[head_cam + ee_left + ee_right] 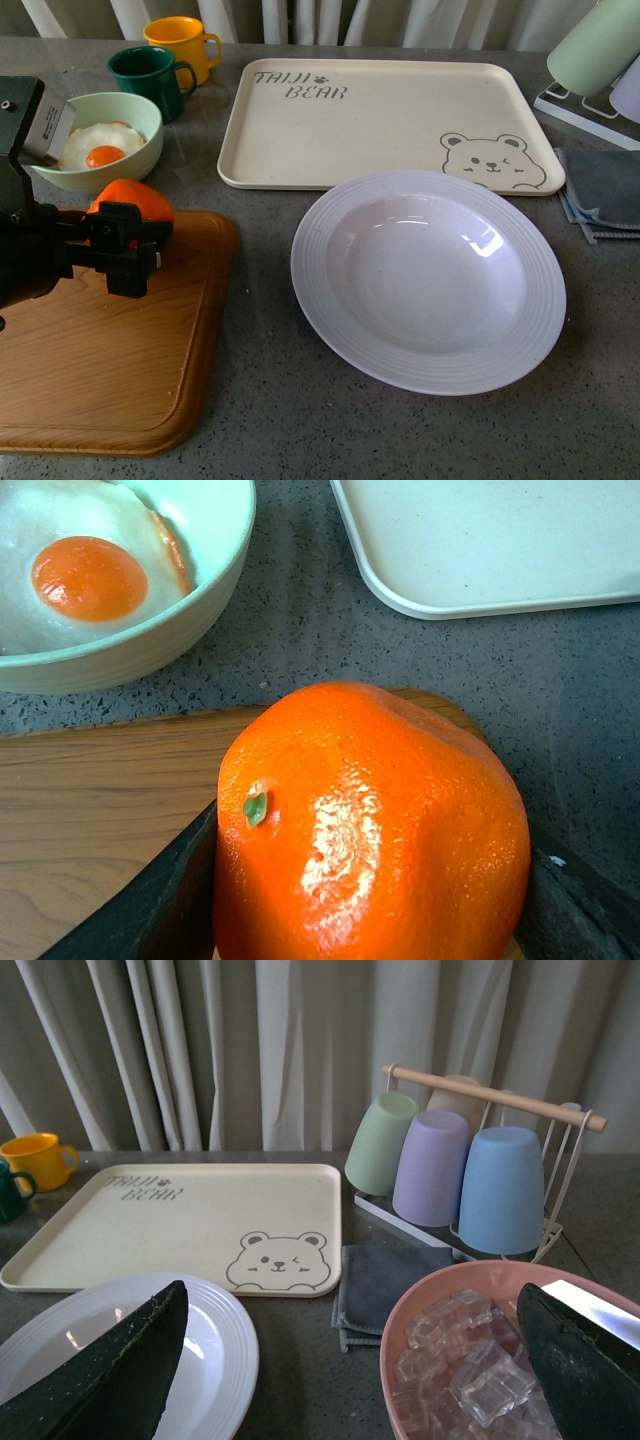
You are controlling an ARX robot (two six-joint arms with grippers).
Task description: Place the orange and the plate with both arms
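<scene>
Left gripper (127,240) is clamping the orange (135,198) at the board's (120,360) far right corner. I'd be lifting clear before heading for the plate (430,372).

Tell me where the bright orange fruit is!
At front-view left, the left gripper holds the bright orange fruit over the wooden board, beside the pale green bowl.
</scene>
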